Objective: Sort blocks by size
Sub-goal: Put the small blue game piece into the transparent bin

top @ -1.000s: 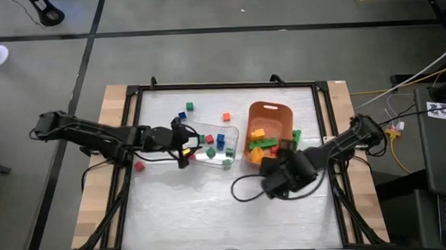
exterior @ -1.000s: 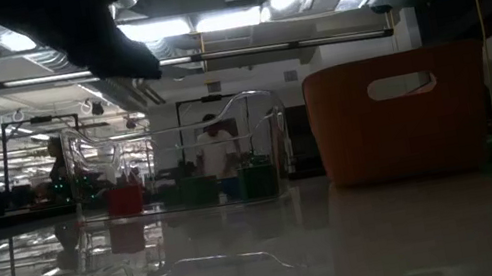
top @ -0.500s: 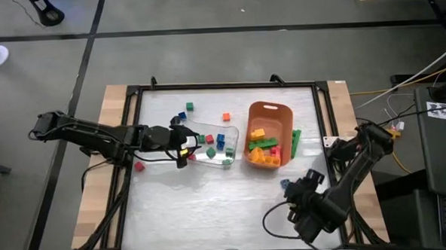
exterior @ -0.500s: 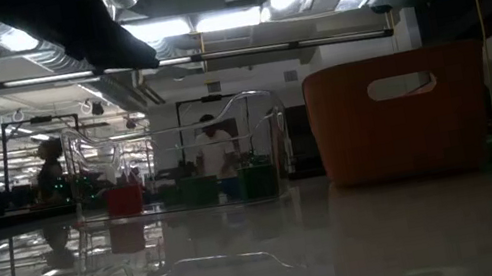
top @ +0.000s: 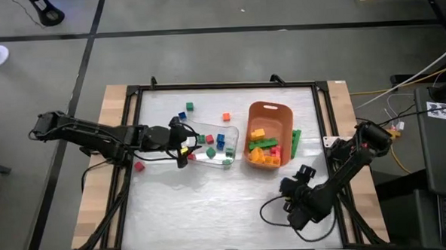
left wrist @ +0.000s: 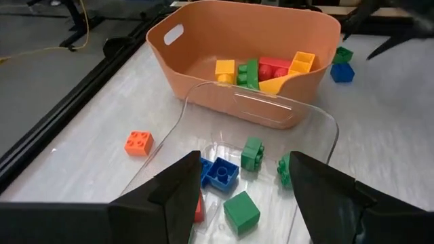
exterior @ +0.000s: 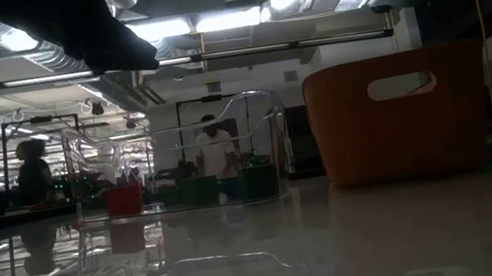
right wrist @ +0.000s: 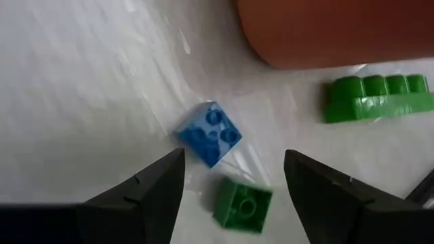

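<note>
The white counter (top: 211, 208) carries one orange plastic bin (top: 281, 116) and, close beside it, one clear plastic tray (top: 231, 132). The bin holds the larger studded bricks (left wrist: 271, 68): two yellow, one green, one red, one yellow wedge showing in the left wrist view. The tray holds several small blocks (left wrist: 241, 212), among them three green, two blue and a red one half hidden by a finger. Loose on the counter lie one long green brick (right wrist: 376, 99), one blue brick (right wrist: 209, 133), one small green cube (right wrist: 243, 202), one orange brick (left wrist: 138, 142), and others farther off. The left claw (left wrist: 244, 193) hangs empty over the tray's end, its fingers spread wide. The right claw (right wrist: 234, 183) hovers above the blue brick and green cube, also wide apart, holding nothing.
</note>
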Action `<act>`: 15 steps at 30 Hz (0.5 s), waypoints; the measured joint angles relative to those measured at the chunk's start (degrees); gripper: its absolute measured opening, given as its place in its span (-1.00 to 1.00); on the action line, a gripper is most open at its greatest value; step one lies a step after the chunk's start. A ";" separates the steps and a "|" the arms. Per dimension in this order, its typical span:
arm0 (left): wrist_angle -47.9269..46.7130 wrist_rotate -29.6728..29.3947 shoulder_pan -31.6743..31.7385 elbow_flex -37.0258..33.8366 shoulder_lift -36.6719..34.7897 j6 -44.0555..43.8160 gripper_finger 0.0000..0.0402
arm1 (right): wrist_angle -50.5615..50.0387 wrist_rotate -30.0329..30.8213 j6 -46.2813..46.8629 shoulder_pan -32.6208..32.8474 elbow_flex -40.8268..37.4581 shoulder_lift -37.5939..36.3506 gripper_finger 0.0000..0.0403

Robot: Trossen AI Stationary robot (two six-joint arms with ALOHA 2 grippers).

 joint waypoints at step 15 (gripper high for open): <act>-0.07 0.00 0.00 0.00 0.00 -1.03 0.05 | 7.11 -7.79 -21.17 -8.60 -4.38 0.00 0.25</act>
